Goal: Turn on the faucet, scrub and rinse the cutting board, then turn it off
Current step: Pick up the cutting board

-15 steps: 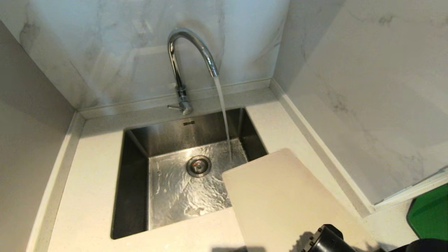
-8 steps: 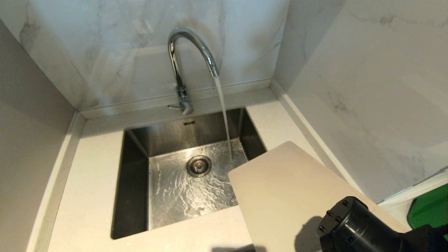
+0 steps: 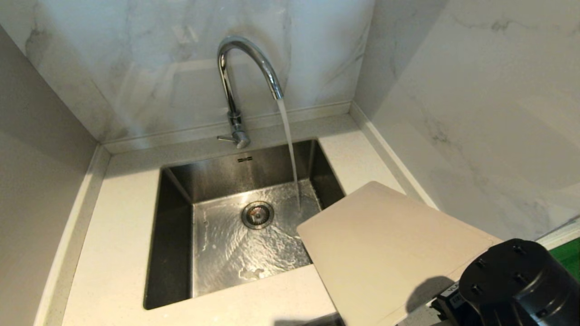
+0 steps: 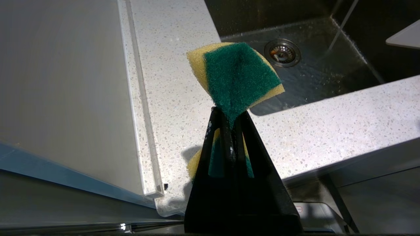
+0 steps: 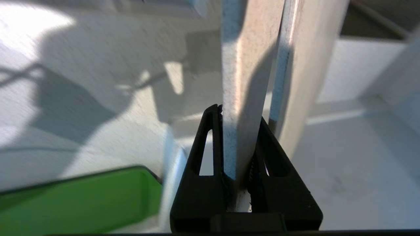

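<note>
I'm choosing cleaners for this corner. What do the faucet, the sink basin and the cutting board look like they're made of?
The faucet looks like chrome-plated metal: mirror-bright, with sharp reflections. The sink basin looks like brushed stainless steel: grey, with a dull satin sheen. The cutting board is probably plastic: a thin, smooth, matte cream sheet, seen edge-on in the right gripper.

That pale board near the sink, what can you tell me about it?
The cutting board is a large, flat, cream-white rectangle with rounded corners that looks like plastic. The right gripper is shut on its edge and holds it tilted, one corner jutting over the sink. Water runs from the faucet just beside that corner without hitting it. Its top face looks plain and dry.
</note>
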### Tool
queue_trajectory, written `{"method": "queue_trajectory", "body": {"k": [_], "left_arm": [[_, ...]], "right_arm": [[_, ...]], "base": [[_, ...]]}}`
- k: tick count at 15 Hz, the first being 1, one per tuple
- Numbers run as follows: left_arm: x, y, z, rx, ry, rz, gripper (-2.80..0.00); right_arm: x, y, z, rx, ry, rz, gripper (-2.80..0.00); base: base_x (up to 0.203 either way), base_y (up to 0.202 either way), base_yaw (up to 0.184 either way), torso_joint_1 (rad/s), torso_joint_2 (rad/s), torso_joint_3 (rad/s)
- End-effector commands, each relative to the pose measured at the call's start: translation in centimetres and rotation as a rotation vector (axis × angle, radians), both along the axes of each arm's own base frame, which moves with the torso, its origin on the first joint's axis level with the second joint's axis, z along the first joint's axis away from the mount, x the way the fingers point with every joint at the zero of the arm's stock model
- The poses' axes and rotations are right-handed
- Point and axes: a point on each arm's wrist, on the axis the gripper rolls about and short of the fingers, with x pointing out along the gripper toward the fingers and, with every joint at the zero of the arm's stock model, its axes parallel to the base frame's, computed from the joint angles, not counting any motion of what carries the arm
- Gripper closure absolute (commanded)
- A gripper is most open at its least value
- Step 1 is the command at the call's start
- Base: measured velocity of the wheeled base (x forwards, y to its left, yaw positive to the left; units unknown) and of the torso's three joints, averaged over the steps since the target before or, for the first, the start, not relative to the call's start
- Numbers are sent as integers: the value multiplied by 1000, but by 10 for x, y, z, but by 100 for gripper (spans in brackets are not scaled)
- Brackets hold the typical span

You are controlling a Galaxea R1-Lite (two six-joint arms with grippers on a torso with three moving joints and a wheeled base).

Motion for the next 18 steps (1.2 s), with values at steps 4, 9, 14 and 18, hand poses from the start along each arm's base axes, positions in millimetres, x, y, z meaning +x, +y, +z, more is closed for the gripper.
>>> {"method": "queue_trajectory", "body": {"k": [4, 9, 14, 18], "left_arm": [[0, 0, 0, -1, 0, 1, 0], [0, 0, 0, -1, 1, 1, 0], [0, 0, 0, -1, 0, 1, 0], [0, 0, 0, -1, 1, 1, 0]], "right_arm": [[-7, -9, 16, -9, -131, 79, 0], [-3, -5, 29, -28, -249, 169, 0], [-3, -5, 35, -18, -293, 183, 0], [0, -1, 42, -33, -367, 241, 0]], "base": [[0, 0, 0, 0, 0, 0], [0, 0, 0, 0, 0, 0], [0, 0, 0, 0, 0, 0], [0, 0, 0, 0, 0, 0]]}}
